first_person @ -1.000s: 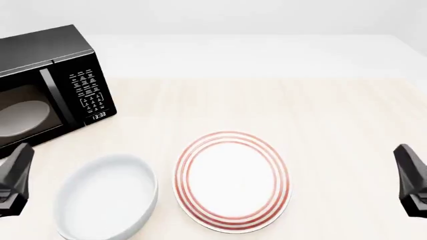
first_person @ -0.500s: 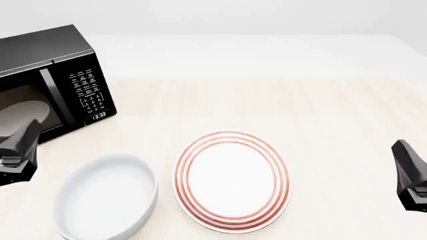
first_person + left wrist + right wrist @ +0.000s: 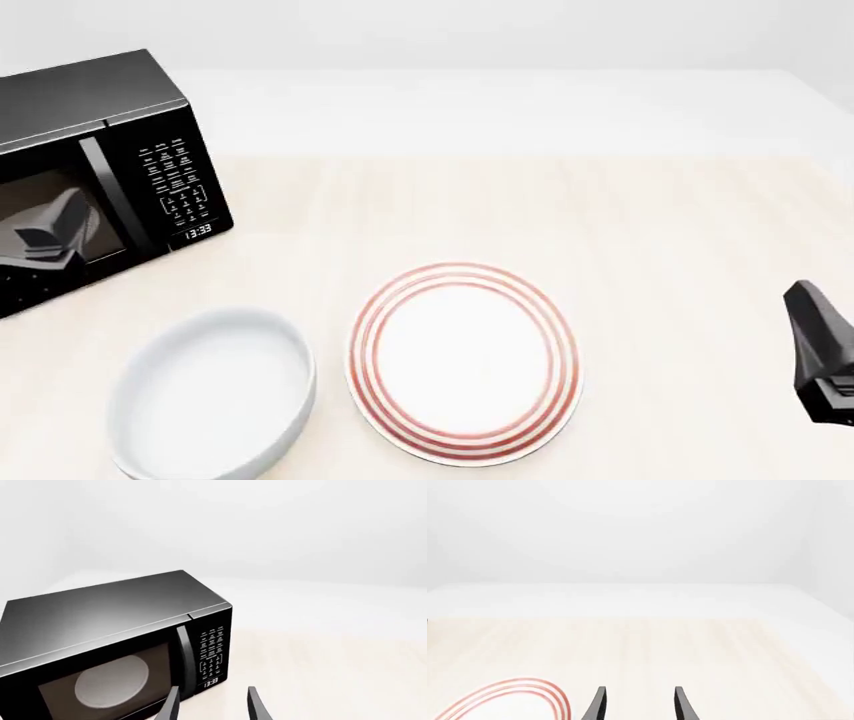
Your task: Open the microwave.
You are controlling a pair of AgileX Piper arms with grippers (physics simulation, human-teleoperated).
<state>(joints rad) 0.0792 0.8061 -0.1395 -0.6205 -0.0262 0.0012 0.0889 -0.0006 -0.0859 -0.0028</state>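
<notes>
Left tool [image 3: 54,232] reached microwave [image 3: 127,110] door.

The microwave [image 3: 100,165] is blocking the far-left corner, and the left gripper [image 3: 54,235] is hanging open just in front of its closed door. The white bowl [image 3: 214,392] and the red-ringed plate [image 3: 465,362] are taking up the near-left and near-centre tabletop. Bare wood is lying open across the far centre and right.
</notes>
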